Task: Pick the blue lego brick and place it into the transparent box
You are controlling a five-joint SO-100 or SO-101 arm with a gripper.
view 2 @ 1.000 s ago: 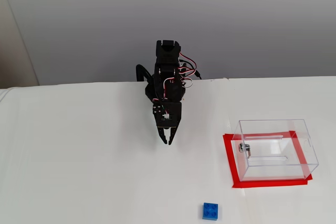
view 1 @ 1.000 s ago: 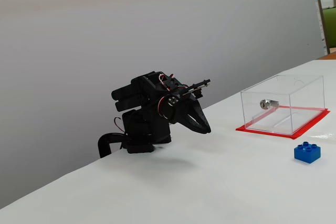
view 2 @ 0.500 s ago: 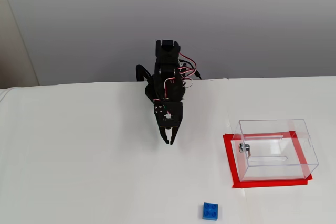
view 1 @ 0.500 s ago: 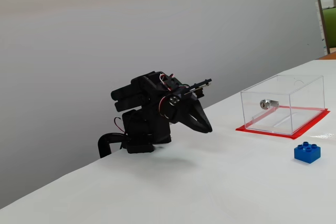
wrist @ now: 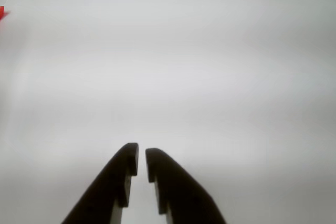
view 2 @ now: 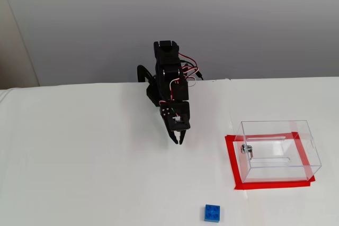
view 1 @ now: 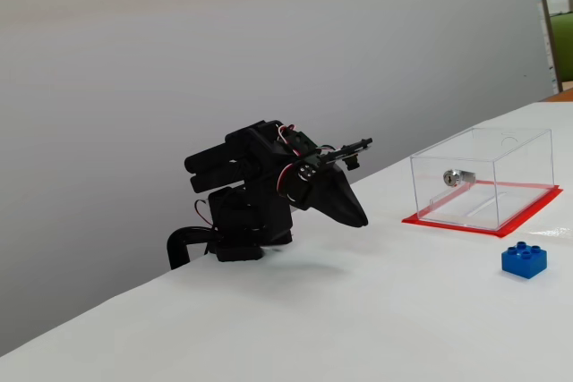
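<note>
Two black fingers are showing at the bottom of the wrist view, and the gripper [wrist: 142,156] is sitting nearly closed, only a thin sliver of white tabletop showing between the tips. Nothing is between them and they are touching nothing; they are hanging just above the bare table [wrist: 210,77]. The fingers [wrist: 113,182] are looking like matte black plastic, tapered and curved, with small stepped notches along their inner edges.

In one fixed view the gripper [view 2: 179,140] is pointing down and slightly toward the right of the picture, in front of the black arm [view 2: 168,75] with its red and white wires. In the other fixed view the gripper [view 1: 358,219] is appearing as a dark pointed wedge angled down at the table.

The blue brick [view 2: 213,213] is lying on the white table well apart from the gripper, near the front edge of that picture, its round studs facing up; it is glossy, bright plastic. In the side fixed view the brick [view 1: 524,260] is sitting just in front of the clear box [view 1: 483,176]. The box [view 2: 278,149], a see-through rectangular shell, is standing on a flat red base [view 2: 231,162], with a small silver metal fitting [view 2: 245,149] on one wall.
</note>
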